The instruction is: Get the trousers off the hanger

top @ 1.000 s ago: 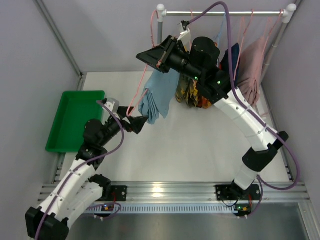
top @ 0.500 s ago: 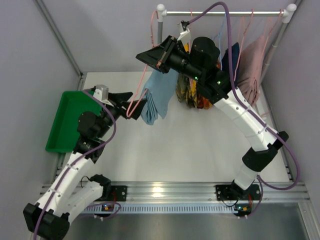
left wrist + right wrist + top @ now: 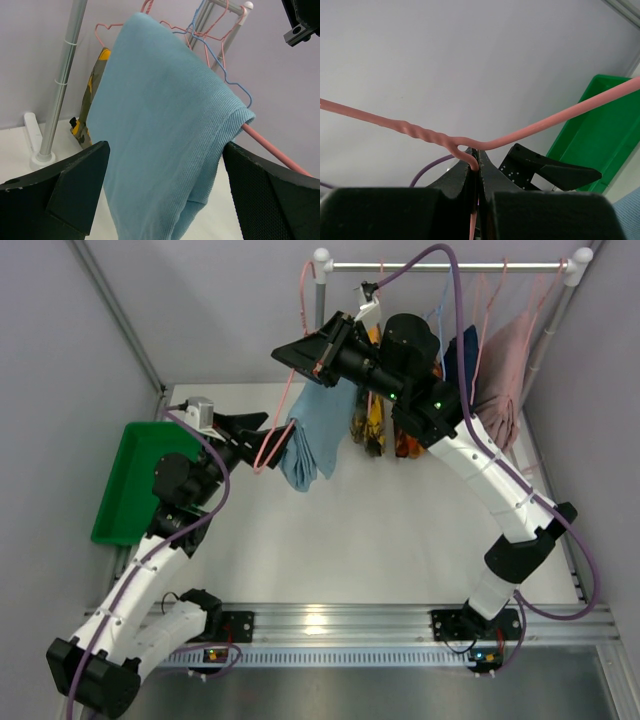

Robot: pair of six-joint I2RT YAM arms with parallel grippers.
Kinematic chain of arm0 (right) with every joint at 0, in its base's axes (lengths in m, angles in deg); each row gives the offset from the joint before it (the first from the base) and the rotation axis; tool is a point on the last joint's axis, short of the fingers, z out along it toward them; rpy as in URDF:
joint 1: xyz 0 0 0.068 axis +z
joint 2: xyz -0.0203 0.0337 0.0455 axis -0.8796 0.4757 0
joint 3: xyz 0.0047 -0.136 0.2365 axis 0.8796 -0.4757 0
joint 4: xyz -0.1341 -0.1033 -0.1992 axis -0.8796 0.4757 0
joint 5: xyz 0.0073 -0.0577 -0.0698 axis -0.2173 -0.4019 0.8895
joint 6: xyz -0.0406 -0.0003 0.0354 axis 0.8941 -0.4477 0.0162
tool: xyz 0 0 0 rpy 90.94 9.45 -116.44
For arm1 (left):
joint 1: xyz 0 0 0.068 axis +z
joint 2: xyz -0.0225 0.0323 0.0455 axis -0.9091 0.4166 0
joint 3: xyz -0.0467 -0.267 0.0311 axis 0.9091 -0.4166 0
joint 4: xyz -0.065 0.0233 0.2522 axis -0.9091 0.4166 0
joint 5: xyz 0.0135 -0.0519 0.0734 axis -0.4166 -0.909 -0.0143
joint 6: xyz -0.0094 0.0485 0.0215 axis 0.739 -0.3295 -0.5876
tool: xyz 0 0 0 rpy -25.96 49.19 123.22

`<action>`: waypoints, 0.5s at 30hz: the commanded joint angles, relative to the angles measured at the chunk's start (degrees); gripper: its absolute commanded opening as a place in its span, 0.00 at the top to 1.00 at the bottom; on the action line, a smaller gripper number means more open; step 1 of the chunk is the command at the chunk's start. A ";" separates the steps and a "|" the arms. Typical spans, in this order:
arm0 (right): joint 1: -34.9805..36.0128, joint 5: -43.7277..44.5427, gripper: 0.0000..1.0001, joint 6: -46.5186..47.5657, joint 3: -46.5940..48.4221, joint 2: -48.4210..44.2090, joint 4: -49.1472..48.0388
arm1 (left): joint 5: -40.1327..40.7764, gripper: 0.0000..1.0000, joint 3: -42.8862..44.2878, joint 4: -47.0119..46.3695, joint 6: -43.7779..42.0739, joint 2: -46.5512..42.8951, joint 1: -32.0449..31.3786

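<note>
Approach step judged in hand: the right gripper (image 3: 477,167) has its jaws closed on the pink hanger (image 3: 530,131) at its neck, while the left gripper (image 3: 268,438), jaws wide open, sits just left of the light blue trousers (image 3: 312,430) draped on it, and should next close and pull left.

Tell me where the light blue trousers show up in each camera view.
Top external: the light blue trousers hang just left of centre, under the rail.
Left wrist: they fill the middle of the picture.
Right wrist: only a blue sliver in the bottom right corner.
Shared landmark: the pink hanger.
</note>
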 commanded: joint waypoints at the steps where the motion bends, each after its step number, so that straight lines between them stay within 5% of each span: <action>1: 0.54 -0.96 1.00 0.87 3.66 -2.71 -9.51 | -1.81 0.01 2.17 -4.63 0.63 0.12 -0.17; 10: 0.89 -1.05 1.00 0.70 3.84 -2.79 -9.24 | 1.52 0.06 2.52 -2.87 -1.13 0.39 -0.35; 15: 0.89 -1.40 1.00 0.70 3.58 -3.32 -9.07 | 4.78 0.17 2.79 -0.59 -3.59 0.91 -0.35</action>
